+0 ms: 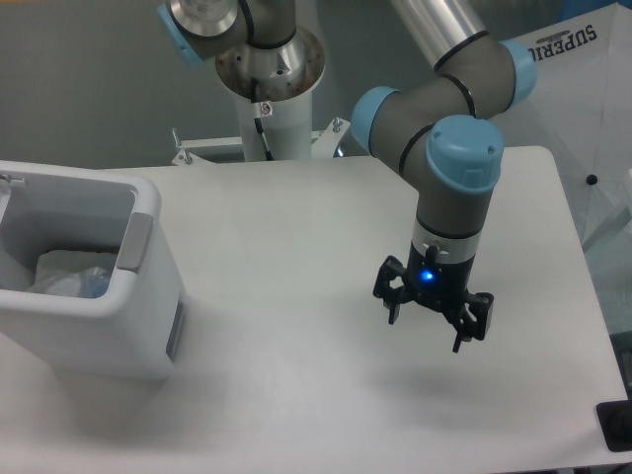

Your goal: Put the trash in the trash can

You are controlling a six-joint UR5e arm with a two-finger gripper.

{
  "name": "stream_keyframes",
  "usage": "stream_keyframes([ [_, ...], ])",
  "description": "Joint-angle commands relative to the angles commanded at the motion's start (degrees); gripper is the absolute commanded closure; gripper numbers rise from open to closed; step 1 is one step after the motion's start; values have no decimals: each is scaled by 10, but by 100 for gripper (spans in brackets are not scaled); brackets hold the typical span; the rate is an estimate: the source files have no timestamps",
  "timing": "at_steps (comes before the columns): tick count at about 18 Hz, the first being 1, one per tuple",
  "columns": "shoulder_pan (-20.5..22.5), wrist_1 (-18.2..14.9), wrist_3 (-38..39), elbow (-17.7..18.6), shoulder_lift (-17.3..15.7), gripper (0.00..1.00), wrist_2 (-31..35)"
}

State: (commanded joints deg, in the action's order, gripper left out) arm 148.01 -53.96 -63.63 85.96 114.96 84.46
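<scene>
Table (296, 247): bears the trash can (89, 286) at its 9 o'clock edge. Trash (74, 276): lies inside the can, low against the bottom. Gripper (427, 331): hangs above the table toward 4 o'clock, well apart from the can. Arm base (267, 69): stands behind the table at 12 o'clock.
</scene>
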Motion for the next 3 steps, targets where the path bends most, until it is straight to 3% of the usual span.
stream_keyframes([
  [3, -2, 0, 0, 1, 7, 0, 14],
])
